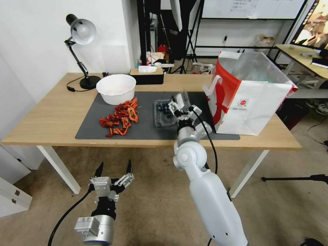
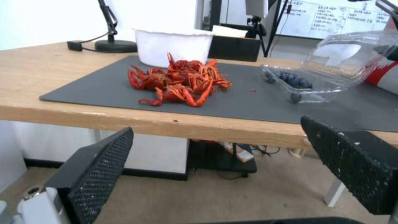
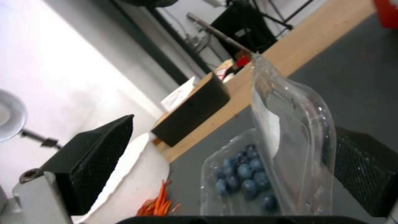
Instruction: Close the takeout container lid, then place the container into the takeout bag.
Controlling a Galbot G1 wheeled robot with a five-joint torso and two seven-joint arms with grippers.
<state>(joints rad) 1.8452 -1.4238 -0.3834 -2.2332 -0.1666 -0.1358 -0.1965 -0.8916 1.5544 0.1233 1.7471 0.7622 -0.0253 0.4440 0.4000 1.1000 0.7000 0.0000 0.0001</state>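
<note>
My arms are pale grey shells with round silver joints, trailing black cables; each pincer has black fingers with dimpled pads.

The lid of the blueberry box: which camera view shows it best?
The right wrist view: the lid stands raised, close up, between the right gripper's open fingers. The left wrist view shows it tilted, farther off. In the head view the gripper partly hides it.

Clear glossy plastic takeout container; matt grey mat; wood table
</note>
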